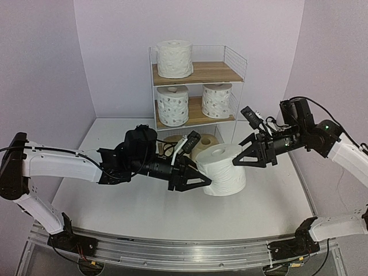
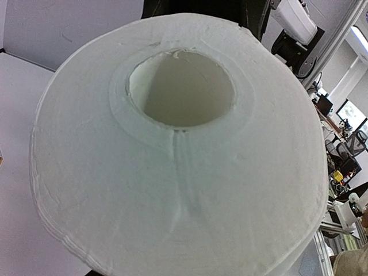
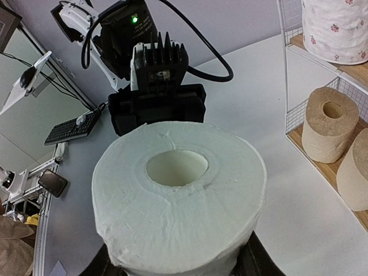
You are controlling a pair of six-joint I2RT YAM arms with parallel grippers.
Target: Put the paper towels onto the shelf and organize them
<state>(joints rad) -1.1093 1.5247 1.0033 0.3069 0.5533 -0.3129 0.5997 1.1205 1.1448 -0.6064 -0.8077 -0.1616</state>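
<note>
Left end effector and right end effector sandwich white roll.

Bright and evenly lit from overhead in the top view, with a lilac cast on the walls. Only soft, faint shadows on the table beneath the arms and at the foot of the white roll; deeper shade under the boards of the shelf. Slightly bowed straight lines toward the frame corners. Pale and low in contrast across the roll's face in the left wrist view, dimmer inside the core, a little soft. Crisper in the right wrist view: bright on the roll's top, greyish on its near side, wide-angle lean at the edges.
</note>
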